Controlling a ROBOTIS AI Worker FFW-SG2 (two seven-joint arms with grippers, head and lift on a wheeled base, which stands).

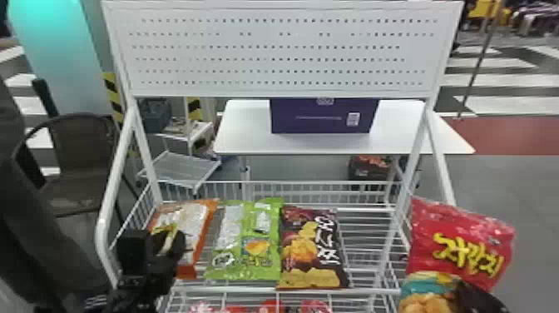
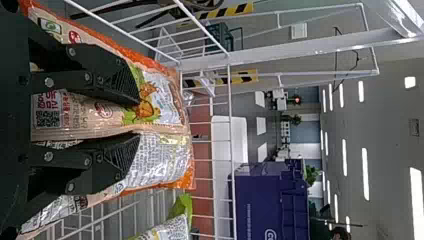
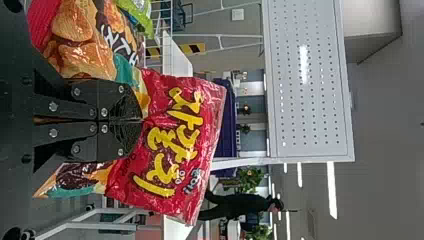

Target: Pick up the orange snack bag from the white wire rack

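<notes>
The orange snack bag [image 1: 189,218] leans at the left end of the white wire rack [image 1: 368,233]. In the head view, my left gripper [image 1: 156,244] is at the bag's near left part. Seen from the left wrist, the open left gripper [image 2: 132,119] has its two fingers apart over the orange-edged bag [image 2: 162,155], with a raised middle fold of the bag between them. My right gripper [image 3: 142,120] is shut on a red snack bag [image 3: 165,150], held outside the rack's right side; that red bag [image 1: 461,241] also appears in the head view.
A green bag [image 1: 249,245] stands right of the orange one, followed by a dark brown bag [image 1: 312,249]. White side posts and a perforated panel [image 1: 274,54] frame the rack. Behind it, a purple box [image 1: 324,116] rests on a white table [image 1: 245,137].
</notes>
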